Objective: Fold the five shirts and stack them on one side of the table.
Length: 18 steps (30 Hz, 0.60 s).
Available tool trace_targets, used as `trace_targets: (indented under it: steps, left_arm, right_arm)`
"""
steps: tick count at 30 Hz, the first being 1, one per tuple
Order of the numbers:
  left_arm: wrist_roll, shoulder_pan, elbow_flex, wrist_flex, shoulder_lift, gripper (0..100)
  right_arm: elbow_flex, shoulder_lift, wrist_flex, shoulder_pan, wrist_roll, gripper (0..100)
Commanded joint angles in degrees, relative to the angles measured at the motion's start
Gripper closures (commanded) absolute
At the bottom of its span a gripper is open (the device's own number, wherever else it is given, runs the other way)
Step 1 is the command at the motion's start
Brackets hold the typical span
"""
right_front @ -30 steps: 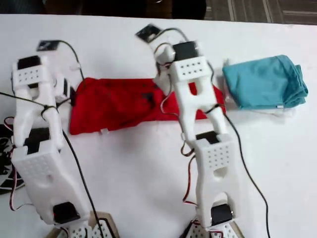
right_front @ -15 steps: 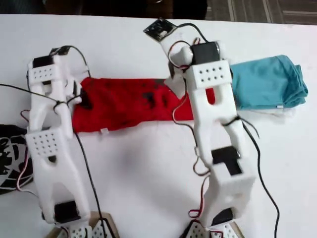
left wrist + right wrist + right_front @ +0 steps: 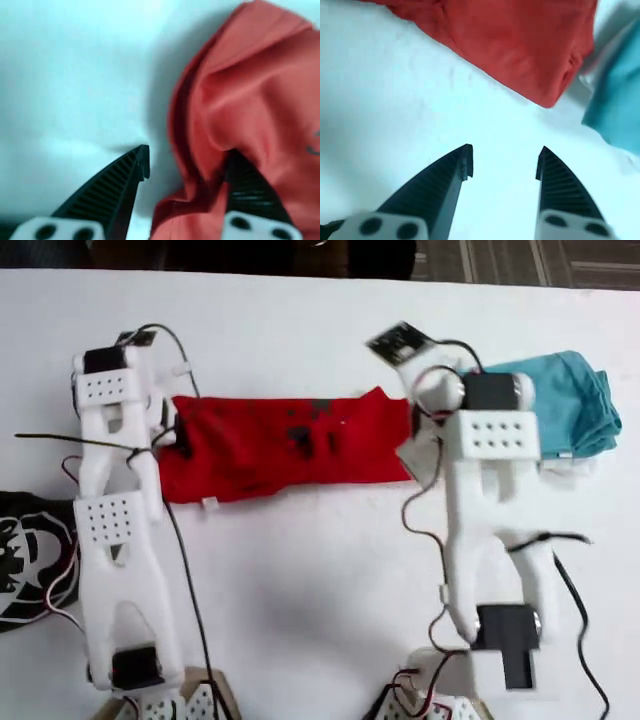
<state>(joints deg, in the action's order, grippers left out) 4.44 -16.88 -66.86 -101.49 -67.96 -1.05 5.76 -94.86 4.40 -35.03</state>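
Downward, left claw (image 3: 189,161) straddles edge of red shirt (image 3: 260,100).

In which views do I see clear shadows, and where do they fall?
Left wrist view: a dark shadow lies on the table along the raised edge of the red shirt. Right wrist view: a grey shadow sits between the red shirt and the blue shirt. High view: shadows on the table are faint and soft, so the light seems diffuse.
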Motion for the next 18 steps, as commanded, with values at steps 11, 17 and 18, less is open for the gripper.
trace_targets:
  steps: [11, 17, 18]
  left_arm:
    - [5.3, -6.5, -0.9, -0.8, -0.1, 97]
    - [9.5, -15.3, -0.9, -0.8, 0.6, 97]
    - [9.8, -16.2, -0.9, -0.8, 1.4, 97]
  right_arm:
    - [36.2, 16.0, 26.6, -14.2, -0.4, 79.1]
    - [51.9, 16.7, 40.6, -15.5, -0.3, 79.1]
    - [53.8, 16.7, 42.5, -15.6, -0.3, 79.1]
